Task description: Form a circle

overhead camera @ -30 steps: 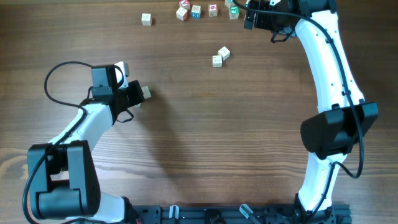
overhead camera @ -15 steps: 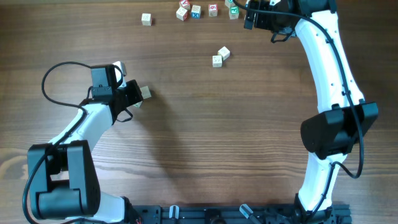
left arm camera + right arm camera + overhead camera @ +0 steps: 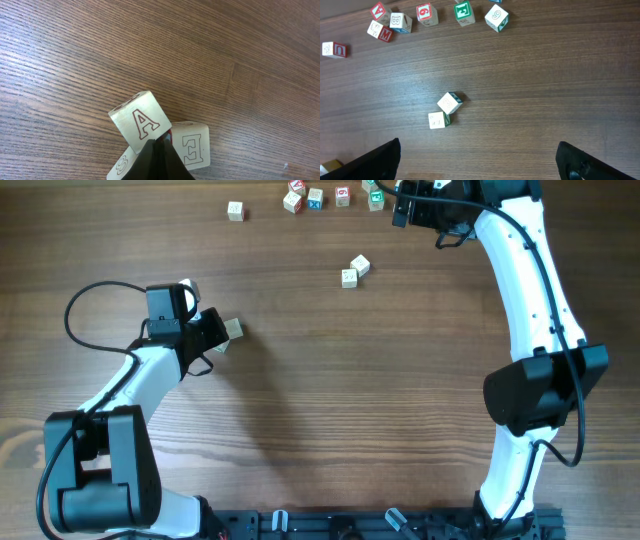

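Note:
Three pale wooden cubes sit bunched together in the left wrist view: one marked A (image 3: 140,122), one marked E (image 3: 192,145) and one marked 8 (image 3: 124,162). They form no ring. My left gripper (image 3: 160,143) is shut, its tip wedged where the three cubes meet, holding nothing. Overhead, that gripper (image 3: 213,332) is at the left of the table with two cubes (image 3: 232,329) showing at its tip. My right gripper (image 3: 480,162) is open and empty at the far right edge (image 3: 397,202).
Two touching cubes (image 3: 354,271) lie right of centre, also seen below my right gripper as the pair (image 3: 445,111). A row of coloured letter cubes (image 3: 315,198) runs along the far edge, with a lone cube (image 3: 235,211) to its left.
My left gripper has edged slightly toward the far left. The right arm has not moved.

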Controlling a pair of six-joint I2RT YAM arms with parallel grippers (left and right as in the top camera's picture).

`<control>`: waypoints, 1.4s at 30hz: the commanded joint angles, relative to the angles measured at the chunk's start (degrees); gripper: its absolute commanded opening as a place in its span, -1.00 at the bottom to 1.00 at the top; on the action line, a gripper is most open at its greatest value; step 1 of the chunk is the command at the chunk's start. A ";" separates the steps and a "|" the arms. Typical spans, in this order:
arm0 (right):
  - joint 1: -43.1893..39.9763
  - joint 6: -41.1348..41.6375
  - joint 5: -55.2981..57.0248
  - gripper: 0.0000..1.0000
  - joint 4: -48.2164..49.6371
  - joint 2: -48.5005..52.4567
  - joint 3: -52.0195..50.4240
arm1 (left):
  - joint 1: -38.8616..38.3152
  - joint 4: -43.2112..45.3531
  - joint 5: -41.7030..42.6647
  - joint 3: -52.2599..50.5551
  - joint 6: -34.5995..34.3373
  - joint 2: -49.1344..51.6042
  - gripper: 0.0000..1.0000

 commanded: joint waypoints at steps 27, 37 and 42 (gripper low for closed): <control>0.07 0.09 0.94 0.99 0.17 -1.92 0.61 | -0.44 1.14 0.26 -0.26 -0.72 0.72 -0.92; 0.07 0.07 0.94 0.99 0.17 -1.92 0.63 | -0.74 1.03 -1.57 -0.31 -2.23 0.72 -0.92; 0.07 0.09 0.94 1.00 0.17 -1.92 0.61 | -0.74 1.25 1.88 -0.31 1.49 0.72 -0.92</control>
